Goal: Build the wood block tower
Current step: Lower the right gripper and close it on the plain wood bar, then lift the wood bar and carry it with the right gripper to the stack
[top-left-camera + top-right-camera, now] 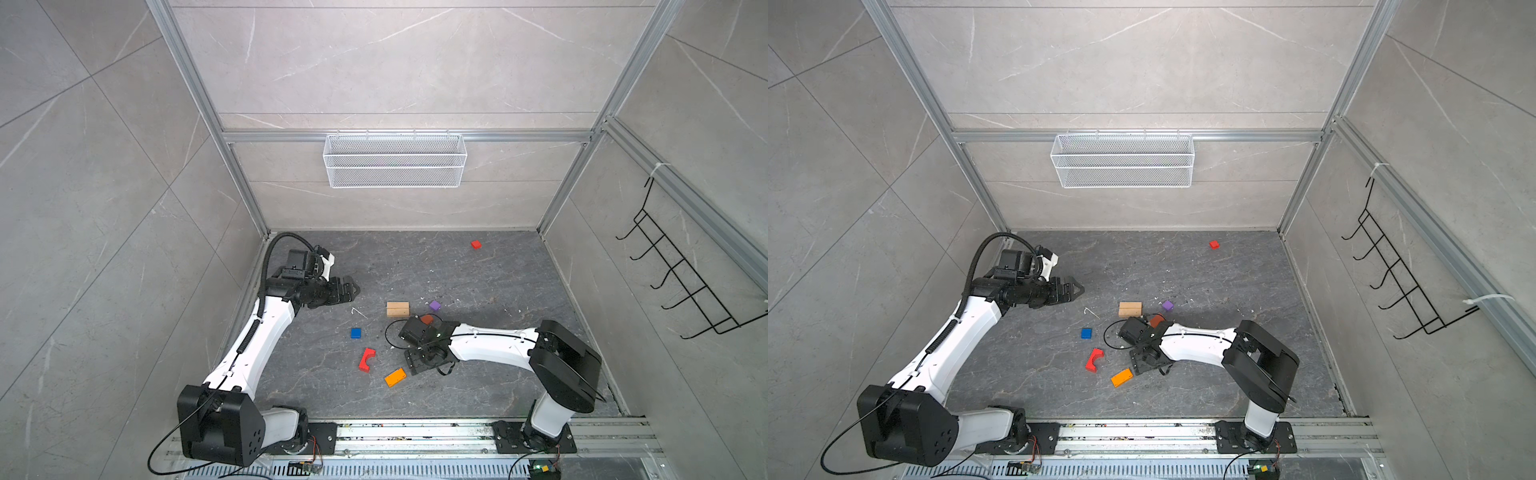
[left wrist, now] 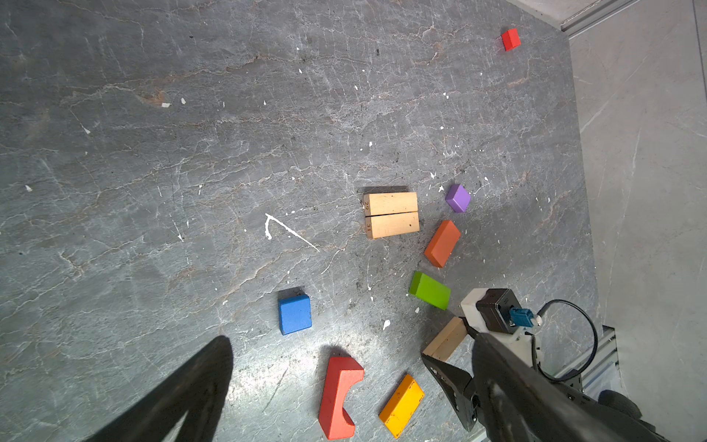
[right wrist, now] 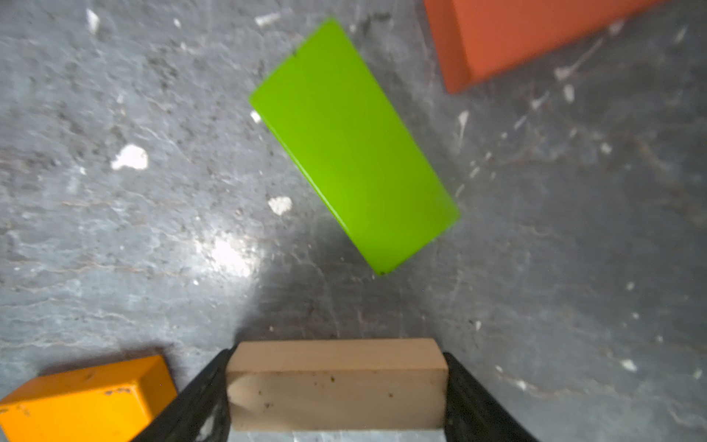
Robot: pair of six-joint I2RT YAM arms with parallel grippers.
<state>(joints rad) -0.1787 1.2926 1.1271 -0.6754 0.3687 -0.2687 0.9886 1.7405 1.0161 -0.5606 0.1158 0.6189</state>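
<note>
The wood block tower (image 1: 397,308) is only a base: a tan pair (image 2: 391,215) of bars lying flat with their long sides touching, near the middle of the counter (image 1: 498,282). Nothing sits on it.

A purple cube (image 2: 457,198) sits just right of the tan pair, apart from it. Off the pair's near right corner lies the orange-red slab (image 2: 442,243), close but not touching. Nearer the robot is the green slab (image 3: 352,145), flat and slanted.

Nearer the robot again, the right pincer (image 3: 336,386) has its fingers (image 3: 199,402) pressed on both ends of a third tan bar (image 3: 336,363). Whether that bar is off the counter cannot be told. An orange block (image 2: 401,405) lies near this pincer, leaving little room on that side.

The left pincer (image 1: 355,289) hangs well left of the pair, spread wide and holding nothing, not far from the counter's left edge. The strip between it and the pair is bare.

A blue block (image 1: 355,333) lies left of the pair and nearer the robot. A red arch (image 1: 366,359) lies nearer the robot than that. A red cube (image 1: 476,244) sits alone, well beyond the pair, near the back edge and toward the far right corner.

Behind the pair the counter runs bare to the back wall (image 1: 395,208). Right of the purple cube it is bare to the right edge.
</note>
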